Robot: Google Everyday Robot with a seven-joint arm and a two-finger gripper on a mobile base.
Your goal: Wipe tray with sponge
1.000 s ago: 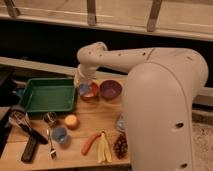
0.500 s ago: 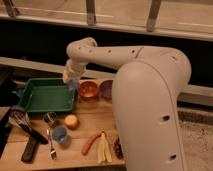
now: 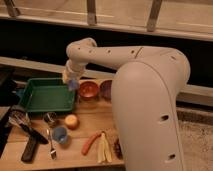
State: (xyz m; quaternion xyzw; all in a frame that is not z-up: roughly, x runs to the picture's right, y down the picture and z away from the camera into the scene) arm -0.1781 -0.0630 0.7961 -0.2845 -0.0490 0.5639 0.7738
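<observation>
While a dark wire whisk [image 3: 19, 121] and a black-handled spatula [image 3: 30, 148] lie far left of the jaws and nearer the camera, just off-task clutter on the wooden table [image 3: 75, 159], the tray [image 3: 40, 97] is what matters. It is big, shallow and green, smooth hard plastic with a raised sloping rim, lying flat to the left of and below the jaws, probably so its floor can be swept. A small shiny metal cup [image 3: 50, 118] and a fork [image 3: 52, 147] sit below-left of the jaws, just past the tray's near rim, with a little blue cup [image 3: 60, 134] beside the fork. The gripper [image 3: 70, 80] hangs at the tray's far right corner, pointing down, jaws pinched on the sponge [image 3: 73, 85], a small blue soft-looking block poking out under the tips. It is held high, clear of the tray floor; cannot tell if it touches the rim. A round yellow-orange fruit [image 3: 71, 121] sits straight below the jaws on the wood. Just right of the jaws is a glossy orange-red bowl [image 3: 88, 91] beside the tray's right rim, then a purple bowl [image 3: 106, 89] next to it, partly hidden by the robot's body. Lower right of the jaws lie an orange carrot-like stick [image 3: 90, 142], pale yellow strips [image 3: 103, 148] and a dark lumpy item [image 3: 118, 148] I can't identify. The smooth white arm [image 3: 115, 52] arcs in from the right.
</observation>
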